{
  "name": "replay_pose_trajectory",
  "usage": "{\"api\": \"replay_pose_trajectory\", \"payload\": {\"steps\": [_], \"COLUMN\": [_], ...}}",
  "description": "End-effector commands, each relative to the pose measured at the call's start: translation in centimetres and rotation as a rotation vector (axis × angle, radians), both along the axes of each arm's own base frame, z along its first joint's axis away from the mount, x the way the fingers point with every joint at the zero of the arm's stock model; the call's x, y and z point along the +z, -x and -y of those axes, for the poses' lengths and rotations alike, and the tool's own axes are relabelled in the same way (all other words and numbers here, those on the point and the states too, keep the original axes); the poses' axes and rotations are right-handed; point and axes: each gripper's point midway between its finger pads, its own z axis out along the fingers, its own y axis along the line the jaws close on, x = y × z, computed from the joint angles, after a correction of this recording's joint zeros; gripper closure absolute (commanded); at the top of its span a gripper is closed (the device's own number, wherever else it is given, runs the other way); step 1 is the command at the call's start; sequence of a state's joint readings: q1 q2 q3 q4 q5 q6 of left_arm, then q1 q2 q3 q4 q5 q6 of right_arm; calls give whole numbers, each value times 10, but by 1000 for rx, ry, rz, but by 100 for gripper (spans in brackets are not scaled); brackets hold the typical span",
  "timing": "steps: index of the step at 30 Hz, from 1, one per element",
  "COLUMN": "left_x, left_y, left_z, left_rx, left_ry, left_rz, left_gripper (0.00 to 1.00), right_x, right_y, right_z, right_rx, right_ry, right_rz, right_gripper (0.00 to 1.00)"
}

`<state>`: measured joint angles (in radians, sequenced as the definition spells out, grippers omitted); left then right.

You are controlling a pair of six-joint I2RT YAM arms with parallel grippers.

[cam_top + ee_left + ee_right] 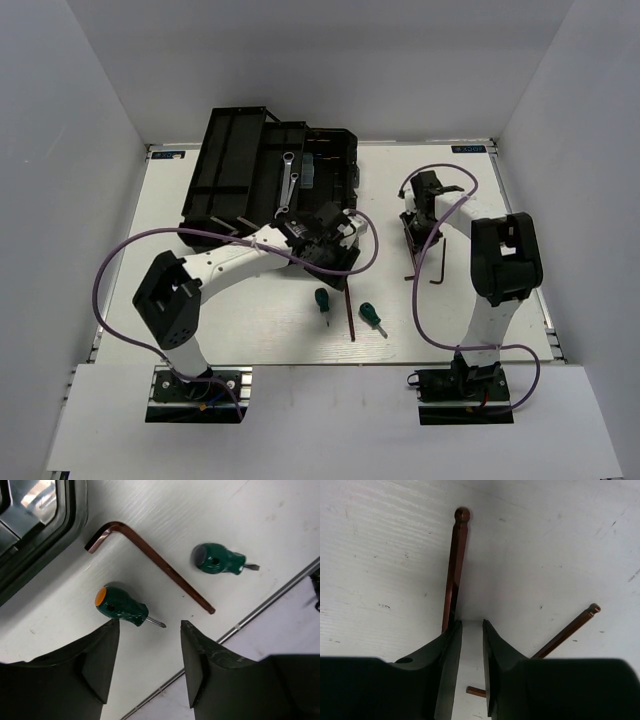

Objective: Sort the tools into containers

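The black toolbox (pixel 235 165) stands open at the back left, with silver wrenches (pixel 288 178) lying in one compartment. Two green-handled screwdrivers (pixel 322 300) (pixel 371 316) and a hex key (pixel 349 312) lie on the table in front of it. In the left wrist view the orange-capped screwdriver (pixel 120 607), the other screwdriver (pixel 217 560) and the hex key (pixel 150 562) lie just beyond my left gripper (pixel 150 622), which is open and empty. My right gripper (pixel 471 622) is low over the table, its jaws narrowly apart with nothing gripped between them, beside one hex key (pixel 455 570). Another hex key (pixel 567 630) lies to its right.
The toolbox edge (pixel 30 525) is close to the left gripper. White walls enclose the table (pixel 250 330) on three sides. A metal rail (pixel 260 607) runs along the table's near edge. Purple cables loop over both arms.
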<state>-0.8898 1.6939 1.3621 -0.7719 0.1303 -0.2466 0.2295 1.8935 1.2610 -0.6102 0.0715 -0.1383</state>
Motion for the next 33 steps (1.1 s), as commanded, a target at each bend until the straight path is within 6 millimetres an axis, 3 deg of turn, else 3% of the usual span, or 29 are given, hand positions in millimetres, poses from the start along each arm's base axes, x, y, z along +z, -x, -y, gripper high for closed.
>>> {"api": "replay_pose_trajectory", "payload": {"steps": [1, 18, 27, 33], "left_x": [17, -11, -39, -44], "left_y": [-16, -1, 8, 6], "left_z": [14, 30, 36, 37], "left_rx": [17, -18, -46, -41], "left_ry": [107, 149, 54, 31], "left_rz": [90, 26, -15, 1], "left_gripper": [36, 33, 33, 33], "right_x": [8, 29, 7, -11], "right_y": [6, 23, 31, 29], "right_z": [-8, -22, -22, -23], "right_rx": [-19, -21, -33, -33], "right_ry": [-54, -153, -145, -103], "right_rz": [10, 7, -44, -55], "right_gripper": [70, 70, 69, 69]}}
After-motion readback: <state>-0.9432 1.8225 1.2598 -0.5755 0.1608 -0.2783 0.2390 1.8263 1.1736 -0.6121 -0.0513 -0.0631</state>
